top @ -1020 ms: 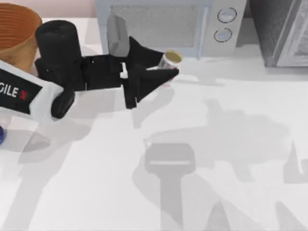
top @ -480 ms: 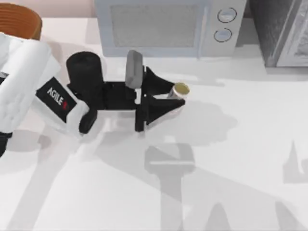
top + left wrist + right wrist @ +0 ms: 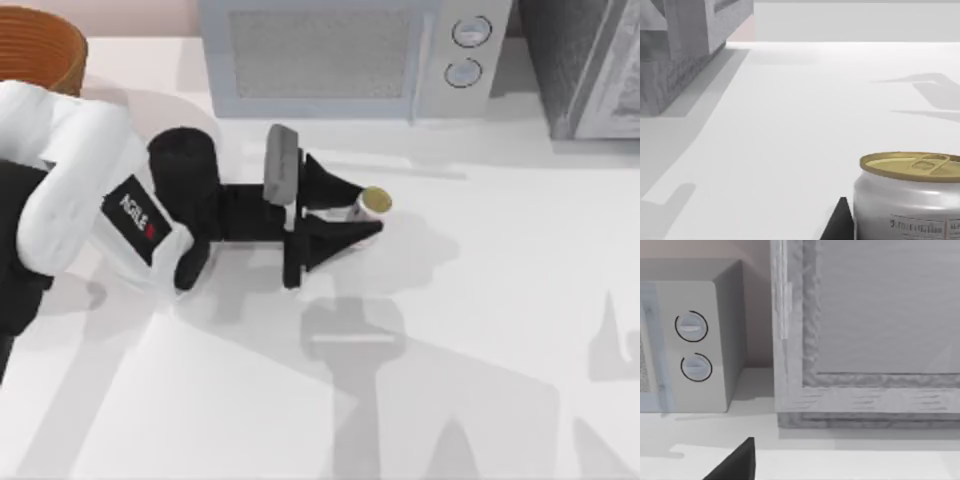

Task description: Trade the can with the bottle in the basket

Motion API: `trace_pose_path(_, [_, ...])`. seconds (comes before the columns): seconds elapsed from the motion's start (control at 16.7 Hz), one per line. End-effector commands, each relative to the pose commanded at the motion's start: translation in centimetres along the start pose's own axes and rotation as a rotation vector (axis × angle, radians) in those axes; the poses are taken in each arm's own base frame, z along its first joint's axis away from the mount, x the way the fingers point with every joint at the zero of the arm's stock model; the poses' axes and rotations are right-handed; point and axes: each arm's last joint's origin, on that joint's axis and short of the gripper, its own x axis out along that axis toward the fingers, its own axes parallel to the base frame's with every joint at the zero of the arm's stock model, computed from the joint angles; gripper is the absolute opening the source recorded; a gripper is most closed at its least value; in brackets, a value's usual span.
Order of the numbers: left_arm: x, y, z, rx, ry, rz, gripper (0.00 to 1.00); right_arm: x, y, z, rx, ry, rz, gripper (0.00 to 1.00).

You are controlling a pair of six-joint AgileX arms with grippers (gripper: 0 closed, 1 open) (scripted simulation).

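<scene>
Gripping can (image 3: 371,204) between closed fingers of left gripper (image 3: 362,212), mid-table in front of microwave (image 3: 340,55), well apart from basket (image 3: 40,45) at far left. Risking slip or tilt in transit: hold sitting low on can wall. Right gripper's state: cannot tell.

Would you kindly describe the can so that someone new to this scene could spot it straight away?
Start at the pale grey microwave along the table's far edge and come forward from below its door. There the left claw has its black fingers on either side of the can, a small upright white cylinder. Its golden-yellow round top sets it apart from everything nearby.
</scene>
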Motion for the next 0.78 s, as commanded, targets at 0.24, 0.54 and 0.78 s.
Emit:
trace_pose_path(0.24, [0.00,0.00,0.00,0.000,0.000,0.000,0.08,0.00,0.00,0.00,0.000,0.000,0.000,1.00])
trace_pose_path(0.54, [0.00,0.00,0.00,0.000,0.000,0.000,0.45,0.00,0.00,0.00,0.000,0.000,0.000,1.00])
trace_pose_path(0.78, [0.00,0.00,0.00,0.000,0.000,0.000,0.75,0.00,0.00,0.00,0.000,0.000,0.000,1.00])
